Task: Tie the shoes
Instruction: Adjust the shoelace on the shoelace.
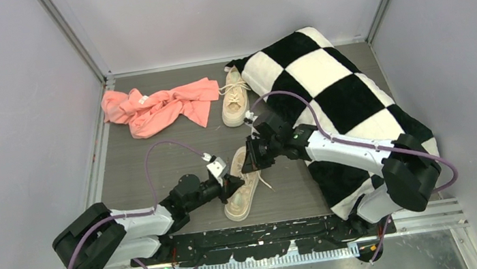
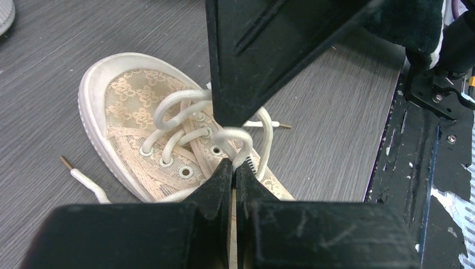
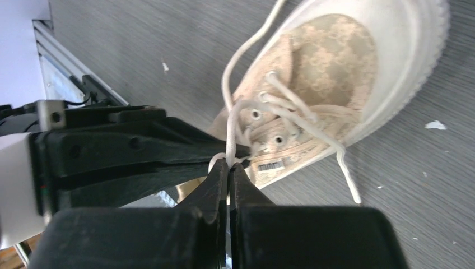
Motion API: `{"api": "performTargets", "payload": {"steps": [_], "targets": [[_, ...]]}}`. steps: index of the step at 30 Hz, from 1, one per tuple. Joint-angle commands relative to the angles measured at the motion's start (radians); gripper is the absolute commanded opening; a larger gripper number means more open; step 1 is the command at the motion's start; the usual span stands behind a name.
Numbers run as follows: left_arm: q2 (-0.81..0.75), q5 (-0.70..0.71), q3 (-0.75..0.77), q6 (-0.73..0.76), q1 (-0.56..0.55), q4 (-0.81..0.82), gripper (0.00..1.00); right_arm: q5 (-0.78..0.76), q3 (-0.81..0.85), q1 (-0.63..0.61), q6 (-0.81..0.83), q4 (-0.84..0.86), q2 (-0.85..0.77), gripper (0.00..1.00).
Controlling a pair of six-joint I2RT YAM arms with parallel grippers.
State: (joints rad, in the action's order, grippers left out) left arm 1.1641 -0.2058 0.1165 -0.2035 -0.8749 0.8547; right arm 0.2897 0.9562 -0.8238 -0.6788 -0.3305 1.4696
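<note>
Fingers (image 3: 215,185) pinch lace (image 3: 226,123); pillow (image 1: 325,76) beside right arm (image 1: 347,148).

Black-and-white arms (image 1: 143,221), purple cables (image 1: 167,142)

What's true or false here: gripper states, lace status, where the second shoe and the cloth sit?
1. Left gripper and right gripper are both shut on the lace of the near shoe. True.
2. That lace is tied in a finished bow. False: its ends lie loose on the table.
3. The far shoe rests on top of the checkered pillow. False: it lies on the table, between the pillow and the pink cloth.
4. The pink cloth lies apart from the near shoe. True.
</note>
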Motion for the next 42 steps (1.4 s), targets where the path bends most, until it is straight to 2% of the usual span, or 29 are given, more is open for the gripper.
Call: {"api": "performTargets", "payload": {"steps": [1, 13, 23, 25, 27, 30, 33, 38, 42], "targets": [[0.040, -0.027, 0.039, 0.008, 0.005, 0.072, 0.00, -0.004, 0.064, -0.038, 0.011, 0.020, -0.050, 0.01], [0.055, -0.045, 0.052, 0.010, 0.005, 0.078, 0.00, -0.020, 0.081, -0.053, 0.004, 0.020, -0.052, 0.01], [0.034, -0.070, 0.038, 0.011, 0.008, 0.095, 0.00, -0.058, 0.101, -0.050, 0.002, 0.015, 0.051, 0.02], [0.026, -0.069, 0.036, 0.012, 0.009, 0.091, 0.00, -0.057, 0.114, -0.048, 0.004, -0.014, 0.071, 0.07], [0.020, -0.065, 0.035, 0.012, 0.010, 0.086, 0.00, -0.063, 0.105, -0.047, -0.004, -0.014, 0.062, 0.17], [0.013, -0.059, 0.033, 0.011, 0.011, 0.081, 0.00, -0.092, 0.095, -0.045, -0.010, -0.011, 0.027, 0.24], [0.012, -0.051, 0.029, 0.010, 0.011, 0.081, 0.00, -0.123, 0.096, -0.043, -0.001, -0.033, -0.006, 0.37], [0.021, -0.036, 0.025, 0.008, 0.013, 0.089, 0.00, -0.165, 0.083, -0.037, 0.004, -0.055, -0.071, 0.50], [0.048, -0.020, 0.018, -0.001, 0.015, 0.127, 0.00, -0.246, 0.026, -0.015, -0.015, -0.044, -0.152, 0.55]]}}
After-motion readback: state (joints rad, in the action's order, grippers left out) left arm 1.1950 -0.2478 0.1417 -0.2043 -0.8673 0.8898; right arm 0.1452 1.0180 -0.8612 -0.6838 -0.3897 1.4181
